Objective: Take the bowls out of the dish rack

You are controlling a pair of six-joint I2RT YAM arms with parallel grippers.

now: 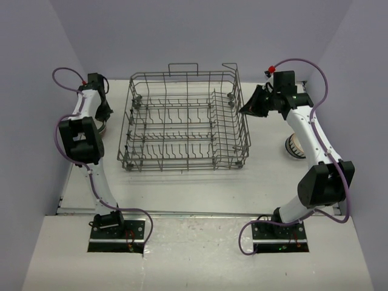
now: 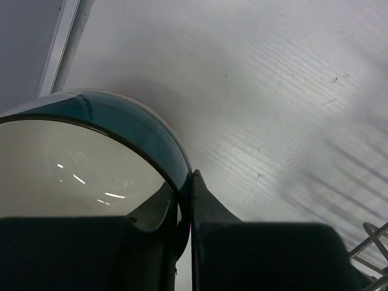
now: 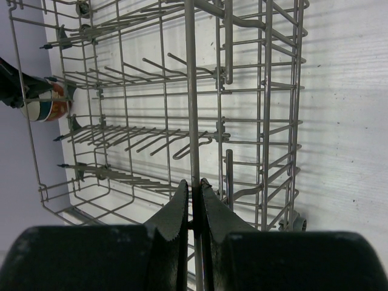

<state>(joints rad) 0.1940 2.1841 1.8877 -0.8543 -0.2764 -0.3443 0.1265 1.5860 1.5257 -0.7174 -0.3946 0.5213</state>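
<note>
A white table (image 1: 182,182) fills a pale lavender booth, with both arm bases bolted at its near edge. Going back on the right side, a striped bowl (image 1: 293,147) sits on the table, well clear of the rack and partly hidden by the right arm.

Mid-table stands the dish rack (image 1: 182,124), its long side across the view and its tines upright. The right gripper (image 3: 194,194) is at the rack's right wall. Its fingers are all but closed on a single thin wire of that wall, which runs straight up between them.

On the rack's left side, outside it, the left gripper (image 2: 185,197) is pinched onto the rim of the teal bowl (image 2: 130,124) — one finger inside against the cream interior, the other on the outer wall. The bowl is low over the table.

Seen through the rack from the right wrist, a red patterned bowl (image 3: 56,109) touches the teal one; whether they are stacked I cannot tell.

Behind everything, the plain walls (image 1: 194,30) close the back.
</note>
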